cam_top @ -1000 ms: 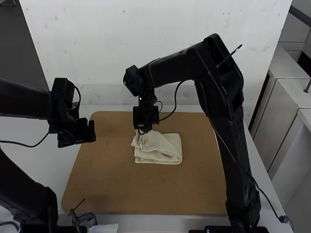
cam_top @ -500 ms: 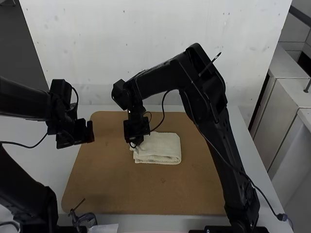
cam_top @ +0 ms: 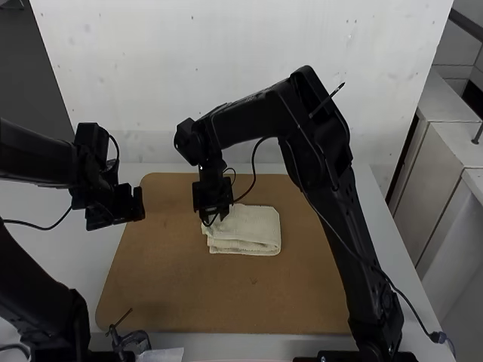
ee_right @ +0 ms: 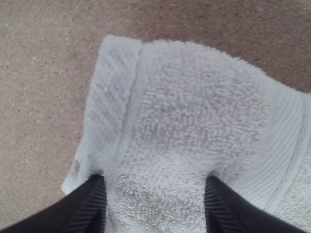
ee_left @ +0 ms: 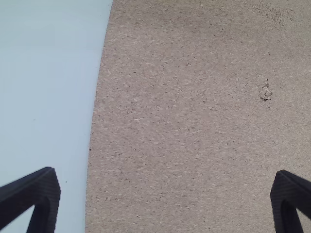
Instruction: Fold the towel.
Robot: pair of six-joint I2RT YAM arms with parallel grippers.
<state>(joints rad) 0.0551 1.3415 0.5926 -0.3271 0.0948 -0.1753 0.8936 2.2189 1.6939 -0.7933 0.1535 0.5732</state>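
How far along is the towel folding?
Mostly done, it seems: the towel lies folded in layers on the board. In hand: apparently nothing; the right gripper is open over one end. The left gripper is open too. Left, probably: tidying the corner that pokes out.

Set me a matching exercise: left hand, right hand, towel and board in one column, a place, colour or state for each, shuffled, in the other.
Column one
1. Left hand
2. Right hand
3. Towel
4. Board

Column two
A. Brown, flat beneath the cloth
B. Fingers apart, away from the cloth
C. Pale, folded in layers
D. Fingers apart, at the cloth's left end in the high view

Right pairs: 1-B, 2-D, 3-C, 4-A
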